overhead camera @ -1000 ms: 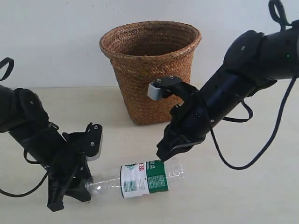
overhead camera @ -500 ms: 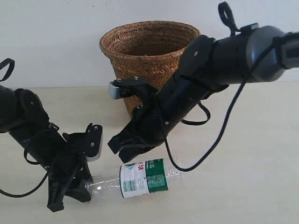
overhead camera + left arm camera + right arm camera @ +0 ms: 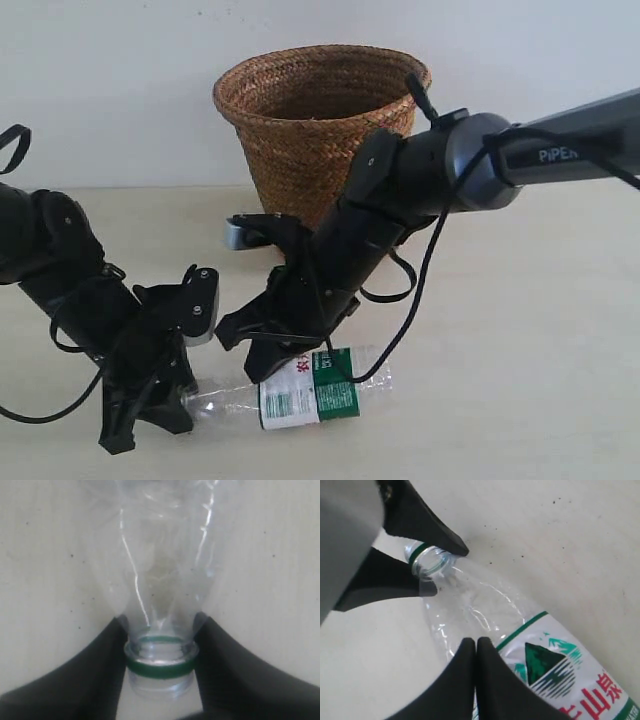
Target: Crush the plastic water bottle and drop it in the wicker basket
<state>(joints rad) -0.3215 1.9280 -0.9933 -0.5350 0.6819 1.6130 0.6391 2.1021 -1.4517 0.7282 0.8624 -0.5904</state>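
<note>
The plastic water bottle (image 3: 305, 393) lies on its side on the table in front of the wicker basket (image 3: 320, 140), neck toward the left. In the left wrist view my left gripper (image 3: 160, 652) is shut on the bottle's neck at the green cap ring (image 3: 160, 667); in the exterior view the left gripper (image 3: 183, 405) sits low at the bottle's left end. My right gripper (image 3: 476, 644) has its fingers shut together with nothing between them, tips resting on the clear shoulder of the bottle (image 3: 485, 605) beside the label (image 3: 555, 665). In the exterior view the right gripper (image 3: 266, 368) reaches across the basket's front.
The right arm (image 3: 400, 200) stretches across the lower front of the basket. A pale wall stands close behind the basket. The beige table (image 3: 530, 380) extends to the right of the bottle.
The right arm has swung left and down across the basket's front, from the bottle's base end to its shoulder near the neck. The left arm has stayed where it was, holding the neck.
</note>
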